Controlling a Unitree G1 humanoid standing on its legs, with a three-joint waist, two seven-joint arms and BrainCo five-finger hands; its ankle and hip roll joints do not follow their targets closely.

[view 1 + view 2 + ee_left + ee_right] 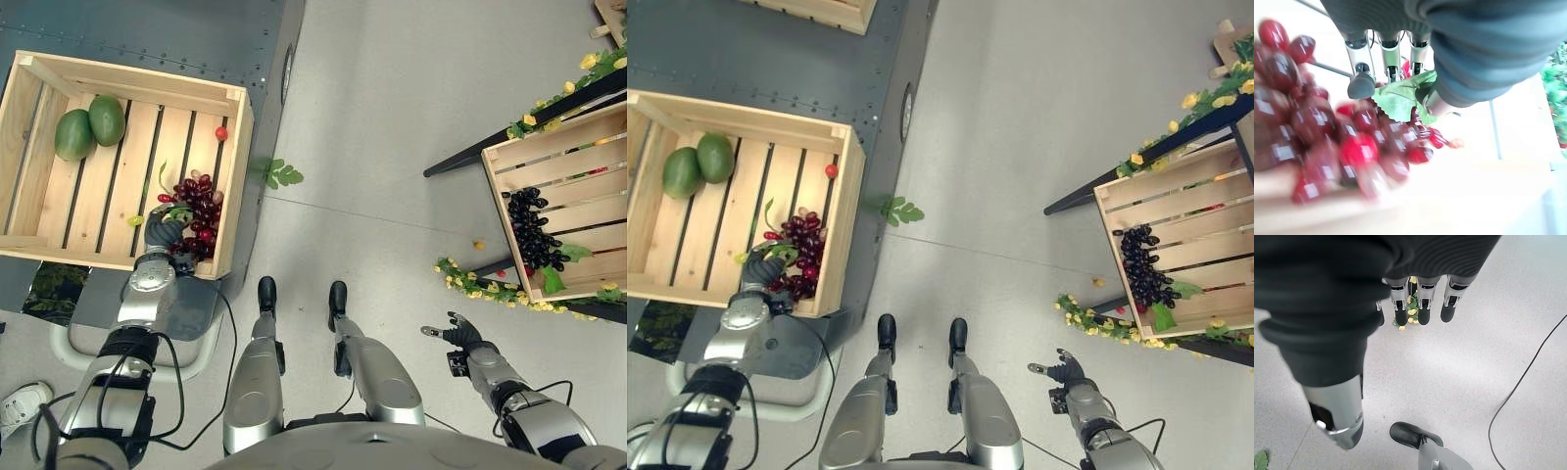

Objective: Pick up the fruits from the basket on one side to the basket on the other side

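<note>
Left hand [163, 235] curls round the red grape bunch [199, 217] at 5 o'clock in the left crate [233, 186], right hand [458, 333] spread idle; black grapes [534, 230] already in right crate [500, 162], two green mangoes [88, 125] remain.

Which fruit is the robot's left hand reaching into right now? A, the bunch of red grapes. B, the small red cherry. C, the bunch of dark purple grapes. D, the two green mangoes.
A: the left hand sits on the bunch of red grapes in the left wooden crate.
</note>
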